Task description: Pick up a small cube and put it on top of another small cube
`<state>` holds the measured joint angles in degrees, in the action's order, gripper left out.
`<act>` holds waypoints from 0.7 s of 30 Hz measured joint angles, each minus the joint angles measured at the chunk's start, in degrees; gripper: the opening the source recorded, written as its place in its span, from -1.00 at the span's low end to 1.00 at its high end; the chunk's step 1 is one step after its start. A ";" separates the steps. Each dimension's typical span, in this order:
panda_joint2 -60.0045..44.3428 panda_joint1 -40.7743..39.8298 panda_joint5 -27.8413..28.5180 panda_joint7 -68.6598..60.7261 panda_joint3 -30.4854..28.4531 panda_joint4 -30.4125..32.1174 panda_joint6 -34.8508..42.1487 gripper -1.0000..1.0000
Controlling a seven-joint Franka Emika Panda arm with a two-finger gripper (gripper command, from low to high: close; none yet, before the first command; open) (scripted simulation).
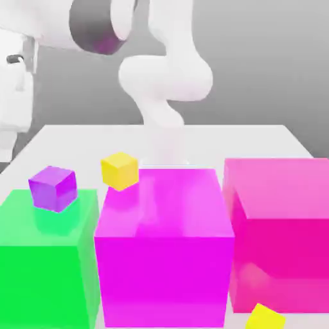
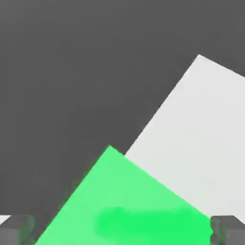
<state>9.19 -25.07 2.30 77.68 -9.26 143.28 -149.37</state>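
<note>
jaws wide over green block (image 2: 129,201); to grasp, descend centred on purple cube (image 1: 53,187), at nine o'clock of yellow cube (image 1: 119,170).

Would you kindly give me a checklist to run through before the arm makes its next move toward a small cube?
1. The gripper open: ok, its fingers stand wide apart.
2. Nothing held: ok, nothing is between the fingers.
3. The purple small cube reachable from above: ok, it sits on top of the green block.
4. The gripper centred over a small cube: not ok, the green block and the table lie beneath it.
5. The yellow small cube clear of the magenta block: cannot tell.
</note>
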 joint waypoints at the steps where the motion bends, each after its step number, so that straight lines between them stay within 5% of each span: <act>1: -2.08 -0.98 -0.36 1.45 -0.94 0.65 -1.00 0.00; 8: -16.99 -10.03 -7.39 8.14 -4.75 5.04 -7.96 0.00; 13: -27.47 -14.20 -13.97 4.73 -0.43 3.89 -15.59 0.00; 14: -29.35 -15.17 -14.83 4.08 0.72 3.52 -17.11 -1.00; 21: -29.74 -15.48 -14.88 4.08 1.05 3.46 -17.50 -1.00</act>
<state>-20.55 -40.55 -12.58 81.75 -8.21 146.74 -166.87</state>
